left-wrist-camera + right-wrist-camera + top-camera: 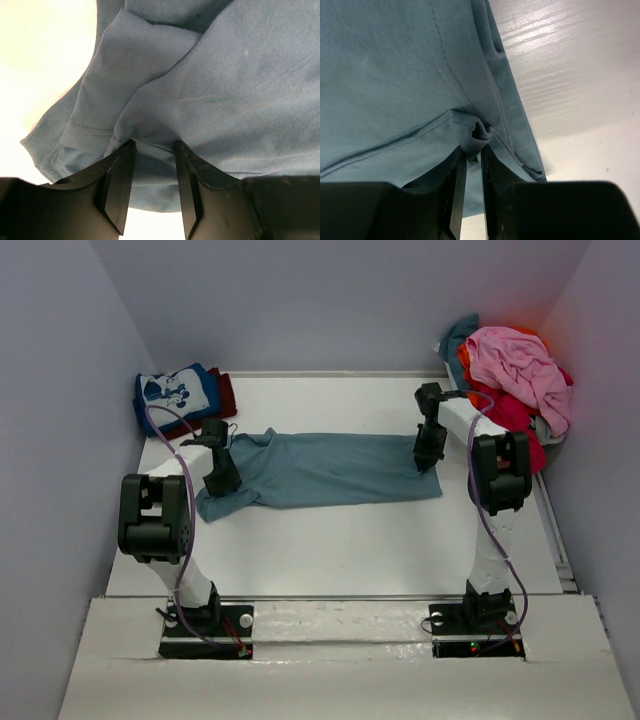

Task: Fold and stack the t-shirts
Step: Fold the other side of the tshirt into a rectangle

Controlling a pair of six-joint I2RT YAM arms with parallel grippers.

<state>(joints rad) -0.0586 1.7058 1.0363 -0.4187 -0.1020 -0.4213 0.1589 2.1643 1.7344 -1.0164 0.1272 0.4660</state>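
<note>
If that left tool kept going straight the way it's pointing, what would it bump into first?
The plain slate-blue cloth t-shirt: the left tool points down into it, its open fingers straddling a raised fold. The white table probably lies just beneath, though depth is unclear.

This is looking like a robotics lab test booth. Plain grey walls (60, 390) are closing in a white table (350, 550) on three sides. Two robot arms, the left arm (170, 510) and the right arm (495, 480), are standing bolted on black base plates (205, 630) at the near edge, a cable (150, 425) looping along each. Small lights (472, 646) are glowing at a base. A blue t-shirt (330, 468) is lying spread between the arms, with a folded pile (180, 392) and a loose heap (515, 370) sitting in the far corners.
</note>
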